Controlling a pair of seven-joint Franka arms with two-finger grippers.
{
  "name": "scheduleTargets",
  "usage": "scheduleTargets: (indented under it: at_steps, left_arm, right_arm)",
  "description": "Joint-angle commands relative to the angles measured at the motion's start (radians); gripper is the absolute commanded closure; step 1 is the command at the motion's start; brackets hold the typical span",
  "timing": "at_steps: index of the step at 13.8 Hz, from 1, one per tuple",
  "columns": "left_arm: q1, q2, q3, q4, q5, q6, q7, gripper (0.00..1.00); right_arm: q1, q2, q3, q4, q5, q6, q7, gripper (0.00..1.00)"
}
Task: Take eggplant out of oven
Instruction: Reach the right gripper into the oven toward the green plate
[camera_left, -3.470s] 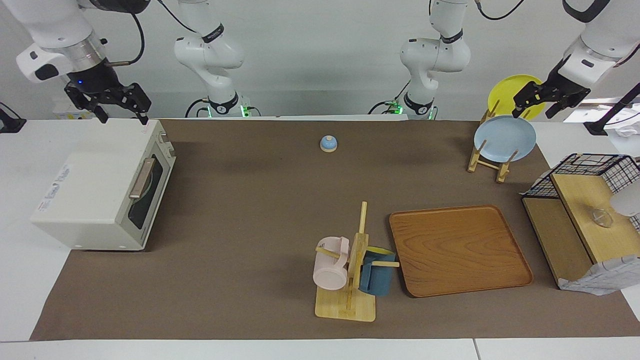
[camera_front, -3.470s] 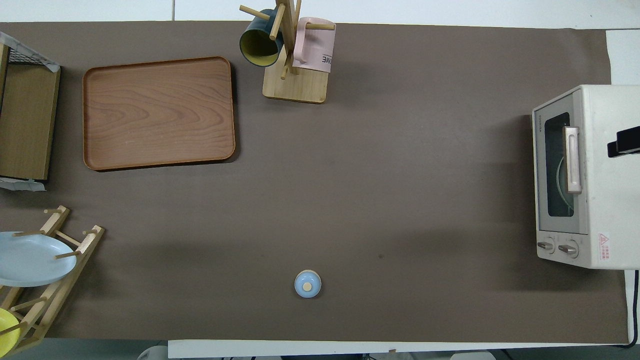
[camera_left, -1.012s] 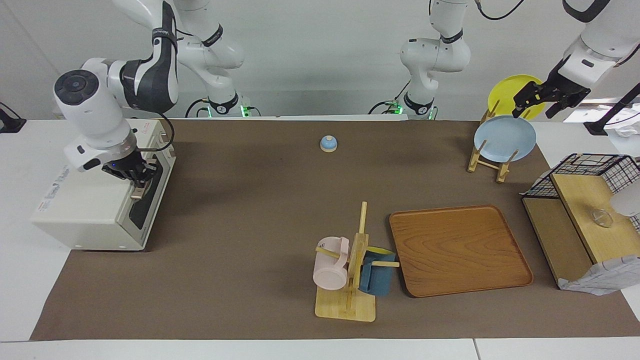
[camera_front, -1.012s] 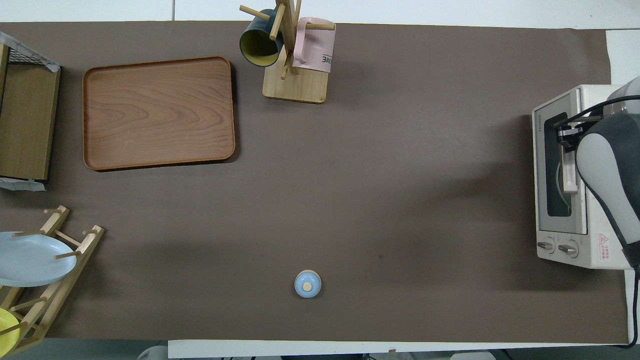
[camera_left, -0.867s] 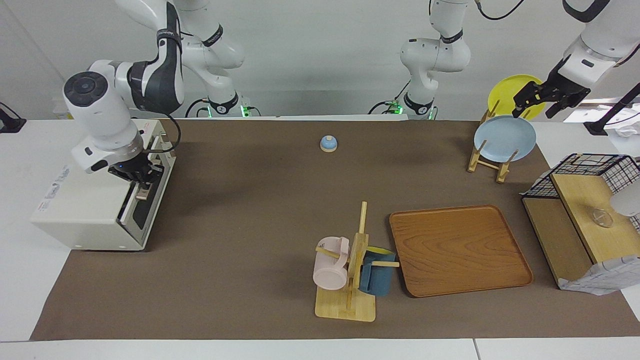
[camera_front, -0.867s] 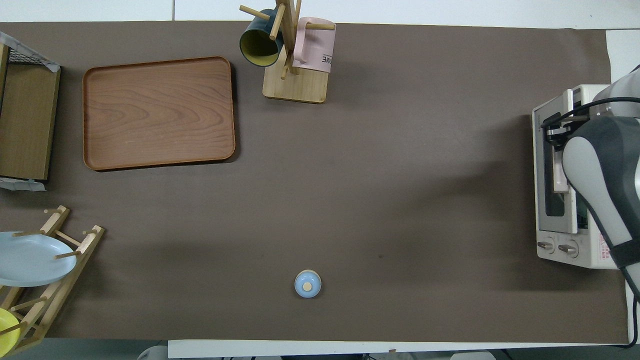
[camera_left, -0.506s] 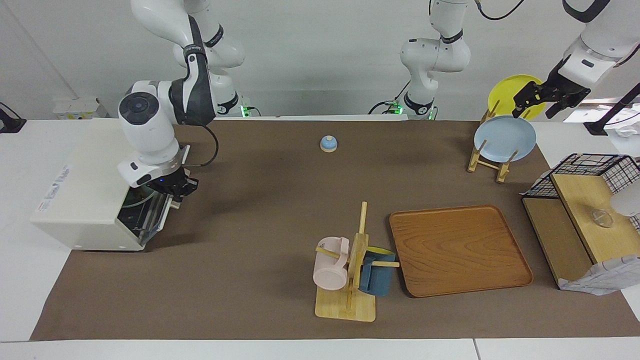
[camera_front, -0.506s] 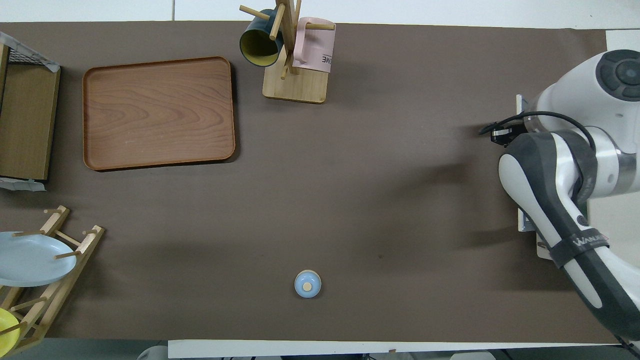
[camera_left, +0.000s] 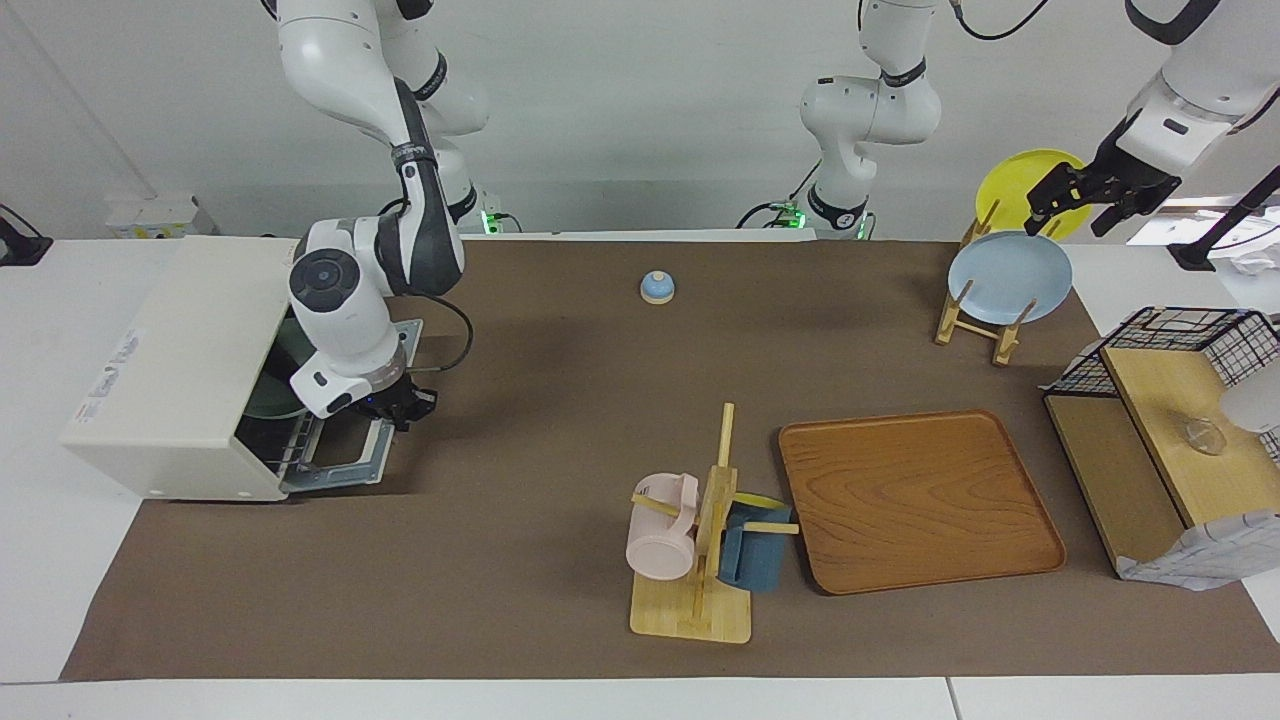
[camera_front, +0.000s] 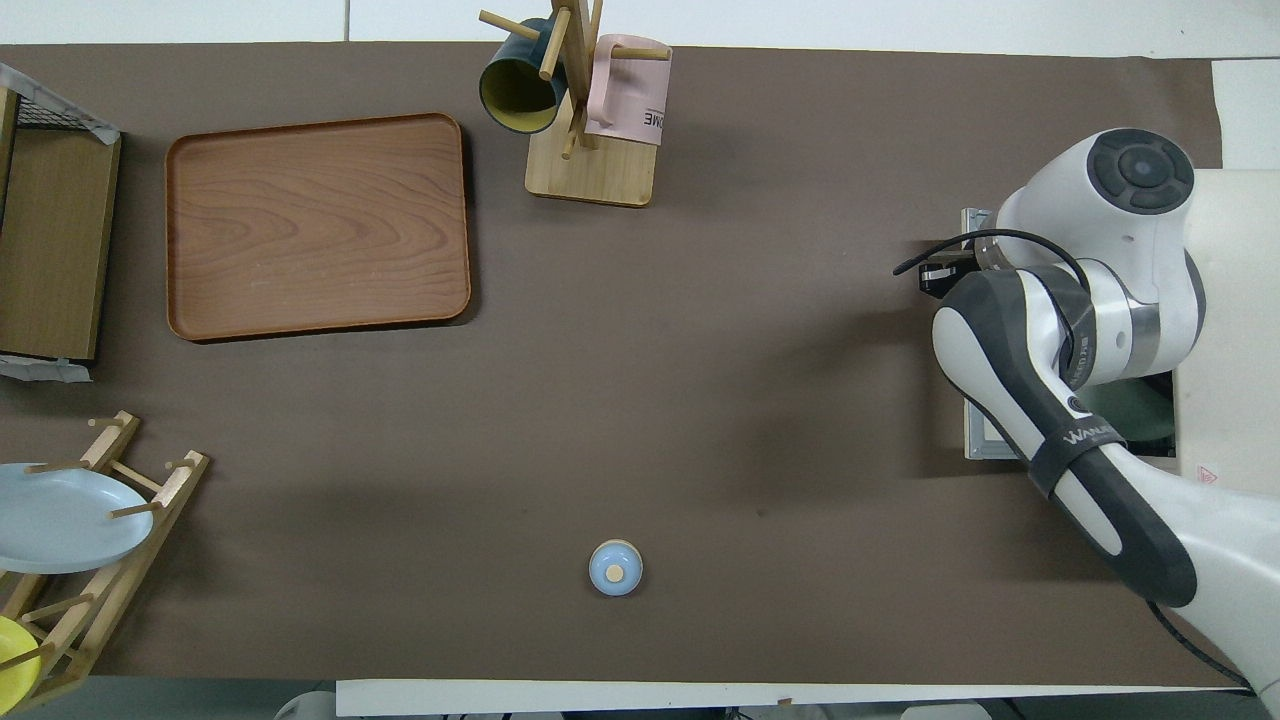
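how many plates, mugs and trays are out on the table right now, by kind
plates: 2, a blue plate and a yellow plate in the wooden rack
mugs: 2, a pink mug and a dark blue mug on the mug tree
trays: 1, the wooden tray
total: 5

A matt brown cloth-like mat (camera_left: 520, 420) covered the table, the tray (camera_left: 918, 500) was smooth grained wood, and the oven (camera_left: 170, 370) had a matt cream casing.
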Motion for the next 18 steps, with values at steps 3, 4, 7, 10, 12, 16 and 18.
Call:
scheduleTargets:
  at_steps: [3, 4, 7, 10, 12, 16, 18]
  left_arm:
    - [-0.006, -0.001, 0.002, 0.015, 0.012, -0.015, 0.002, 0.0]
    - [-0.005, -0.003, 0.002, 0.015, 0.012, -0.015, 0.004, 0.0]
    - [-0.006, -0.003, 0.002, 0.015, 0.012, -0.015, 0.002, 0.0]
    - [-0.006, -0.003, 0.002, 0.015, 0.012, -0.015, 0.004, 0.0]
    - [-0.006, -0.003, 0.002, 0.015, 0.012, -0.015, 0.004, 0.0]
    - [-0.006, -0.003, 0.002, 0.015, 0.012, -0.015, 0.004, 0.0]
    - [-0.006, -0.003, 0.002, 0.015, 0.012, -0.015, 0.004, 0.0]
  right_arm:
    - [0.021, 0.02, 0.005, 0.009, 0.04, 0.035, 0.067, 0.95]
    - [0.031, 0.019, 0.01, 0.023, 0.075, 0.03, 0.089, 0.92]
    - [0.075, -0.004, 0.031, 0.067, 0.099, -0.022, 0.15, 0.9]
    - [0.043, -0.073, 0.022, 0.096, 0.053, -0.157, 0.15, 0.56]
    - [0.022, -0.121, 0.024, 0.083, -0.021, -0.269, 0.143, 0.49]
    - [-0.011, -0.165, 0.027, -0.005, -0.137, -0.312, 0.116, 0.5]
    - [-0.029, -0.179, 0.025, -0.043, -0.158, -0.288, 0.037, 0.5]
